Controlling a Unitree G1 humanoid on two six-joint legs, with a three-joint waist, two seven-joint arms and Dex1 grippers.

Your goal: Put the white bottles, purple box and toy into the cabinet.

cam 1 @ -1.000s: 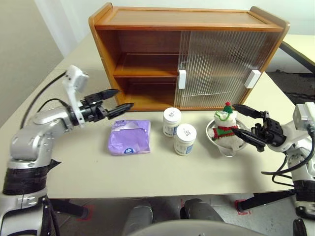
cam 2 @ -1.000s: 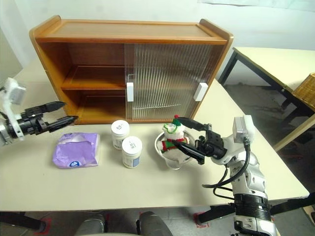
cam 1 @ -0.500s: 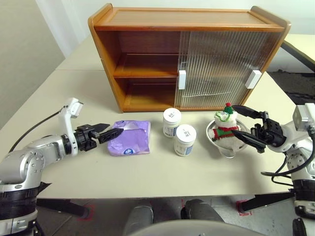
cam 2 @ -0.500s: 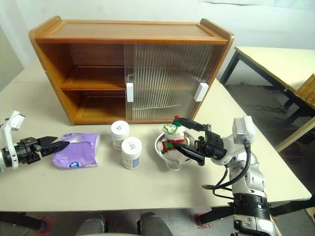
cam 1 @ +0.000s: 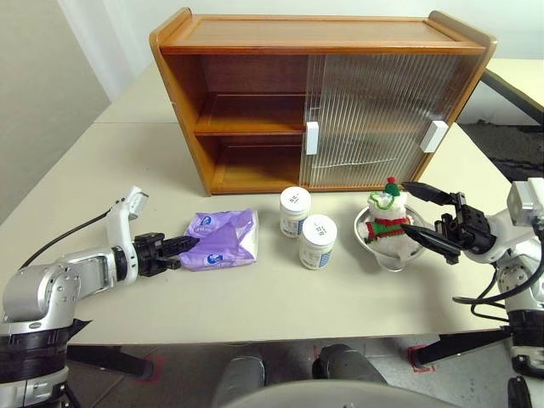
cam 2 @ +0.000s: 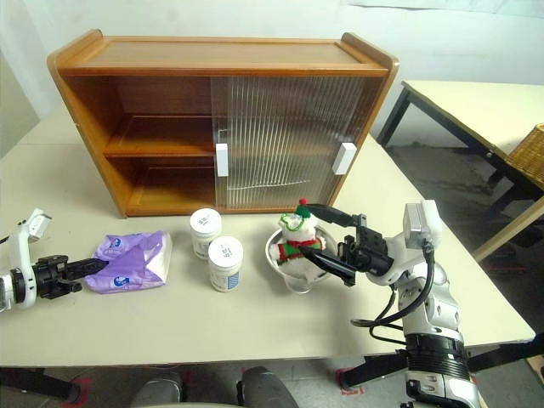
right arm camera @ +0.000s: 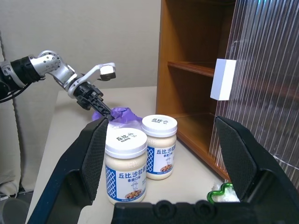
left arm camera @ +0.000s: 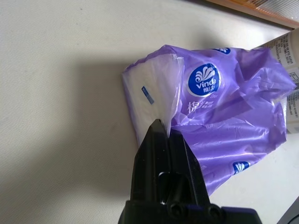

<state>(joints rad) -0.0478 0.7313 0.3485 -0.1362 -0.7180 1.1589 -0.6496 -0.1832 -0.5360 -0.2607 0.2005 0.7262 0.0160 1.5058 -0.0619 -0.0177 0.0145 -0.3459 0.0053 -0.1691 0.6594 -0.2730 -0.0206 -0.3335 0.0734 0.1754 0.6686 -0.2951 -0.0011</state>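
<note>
On the pale tabletop [cam 1: 280,297] before the half-open cabinet [cam 1: 323,93], the left fingers [left arm camera: 161,135] are pinched tight on the purple packet's [cam 1: 223,250] near edge to lift it, while the right fingers [cam 1: 422,214] gape wide above the toy [cam 1: 387,219], not gripping it.

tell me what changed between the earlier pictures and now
The left tool came down from in front of the cabinet to the table, closing from open to shut on the near-left edge of the purple box, which now looks bunched and slightly shifted. The right tool stayed open above the toy in its bowl. The two white bottles kept their places.
</note>
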